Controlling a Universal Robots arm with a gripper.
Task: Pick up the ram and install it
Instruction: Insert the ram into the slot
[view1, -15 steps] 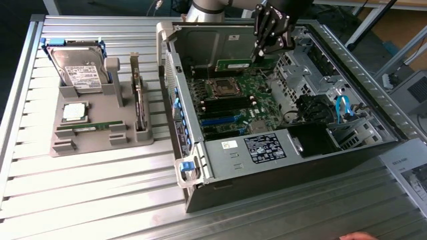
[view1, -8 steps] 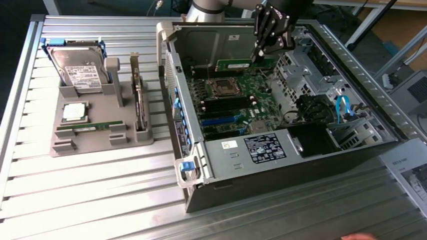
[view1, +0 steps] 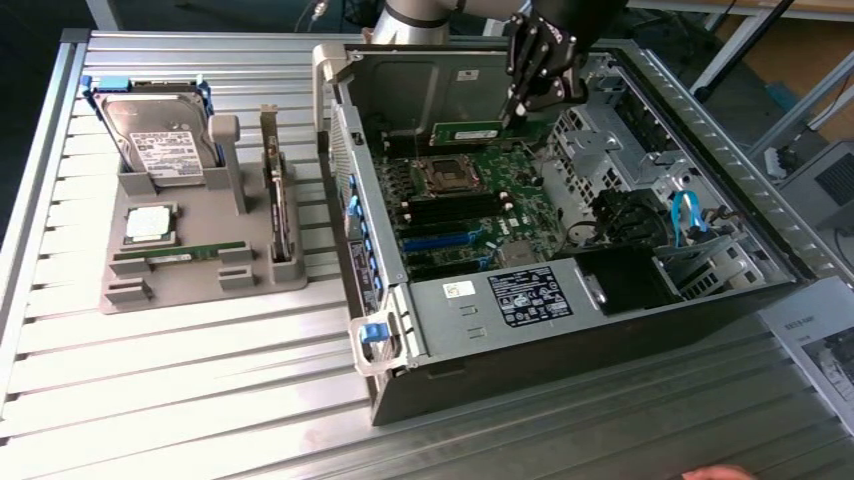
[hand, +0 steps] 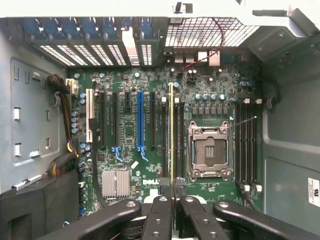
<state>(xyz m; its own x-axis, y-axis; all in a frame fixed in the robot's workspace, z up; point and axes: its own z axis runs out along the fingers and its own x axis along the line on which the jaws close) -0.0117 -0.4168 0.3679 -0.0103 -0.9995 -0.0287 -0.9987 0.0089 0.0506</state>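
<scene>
Gripper (view1: 513, 120) clamping on ram (view1: 467, 131), gripping it by one end and holding it level above motherboard (view1: 467, 215) inside open computer case (view1: 574, 345). In wrist view, black fingers (hand: 160, 215) pinching ram (hand: 171, 130), showing edge-on as thin yellow-green line, running along long black slots just beside processor socket (hand: 210, 152). Second ram stick (view1: 180, 255) lying in grey tray (view1: 200, 292) on table (view1: 200, 400), at exterior view's left, well apart from case.

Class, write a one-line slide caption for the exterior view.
End effector grips the ram over the motherboard inside the open computer case.
</scene>
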